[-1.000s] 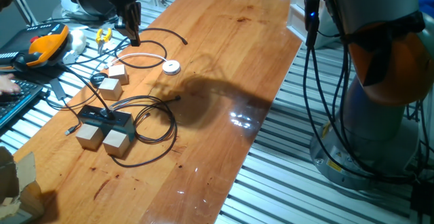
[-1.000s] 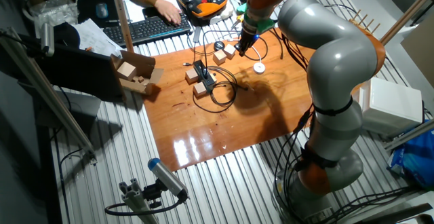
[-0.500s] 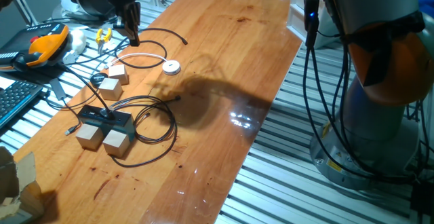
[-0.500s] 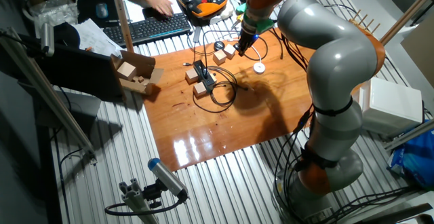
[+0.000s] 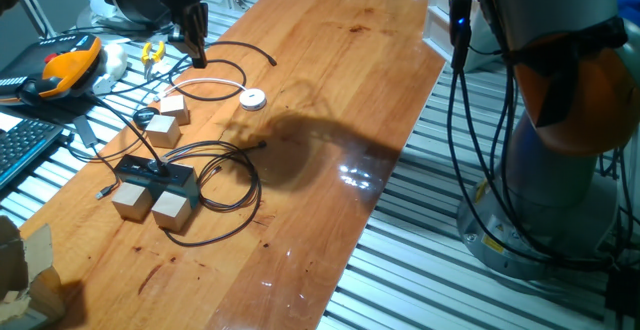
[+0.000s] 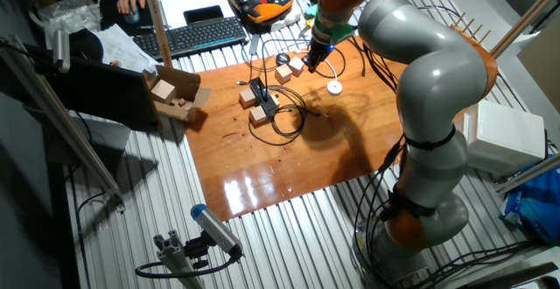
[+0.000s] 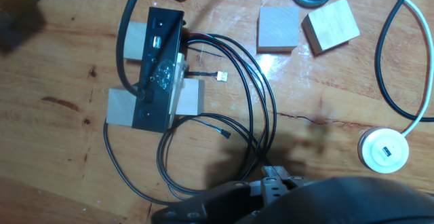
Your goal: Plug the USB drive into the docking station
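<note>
Hanging high over the far end of the bench (image 5: 330,100), the end effector (image 5: 196,50) is well apart from the dock (image 5: 153,176), which lies flat near the bench's near-left edge. From both fixed views I cannot tell whether its fingers are spread or pressed together, nor whether a USB drive sits between them; in the hand view its closed fingers show along the bottom.

The dock (image 7: 157,69) lies on the bench between pale cubes (image 7: 123,108), which seem to be there to hold it still for a plug. Thin black cables (image 7: 258,108) run out of the dock and loop loosely on the bench beside it. Two more cubes (image 7: 303,28) lie farther from the dock, touching nothing, and a white puck (image 7: 383,150) on a white cord sits farther still.

Judging from the height and the overview the hand camera gets, this looks like a pose for surveying before any approach to the dock.
</note>
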Robot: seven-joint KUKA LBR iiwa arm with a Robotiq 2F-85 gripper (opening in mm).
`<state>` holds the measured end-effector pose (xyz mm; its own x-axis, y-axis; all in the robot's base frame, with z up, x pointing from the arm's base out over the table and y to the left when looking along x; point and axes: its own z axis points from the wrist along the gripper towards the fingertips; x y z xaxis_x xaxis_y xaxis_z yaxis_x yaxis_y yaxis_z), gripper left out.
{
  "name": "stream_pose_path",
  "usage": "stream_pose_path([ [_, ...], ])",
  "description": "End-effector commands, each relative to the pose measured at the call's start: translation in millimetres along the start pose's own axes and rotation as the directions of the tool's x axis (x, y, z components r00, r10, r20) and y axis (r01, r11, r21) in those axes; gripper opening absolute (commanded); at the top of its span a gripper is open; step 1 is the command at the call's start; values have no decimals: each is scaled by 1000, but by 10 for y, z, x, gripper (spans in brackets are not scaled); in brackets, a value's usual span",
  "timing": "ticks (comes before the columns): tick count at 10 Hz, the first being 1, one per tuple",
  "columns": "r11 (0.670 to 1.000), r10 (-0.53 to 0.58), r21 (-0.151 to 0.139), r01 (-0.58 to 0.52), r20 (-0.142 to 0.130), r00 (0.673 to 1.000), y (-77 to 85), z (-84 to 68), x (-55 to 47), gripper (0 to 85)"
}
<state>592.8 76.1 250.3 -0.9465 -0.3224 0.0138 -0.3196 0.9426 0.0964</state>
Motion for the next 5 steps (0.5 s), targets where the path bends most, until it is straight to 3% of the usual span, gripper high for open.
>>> stream_pose_path([
  [1, 1000, 0, 0, 0, 0, 1000, 1, 0, -2, 0],
  [5, 1000, -1, -9, 1, -7, 1000, 15, 2, -19, 0],
])
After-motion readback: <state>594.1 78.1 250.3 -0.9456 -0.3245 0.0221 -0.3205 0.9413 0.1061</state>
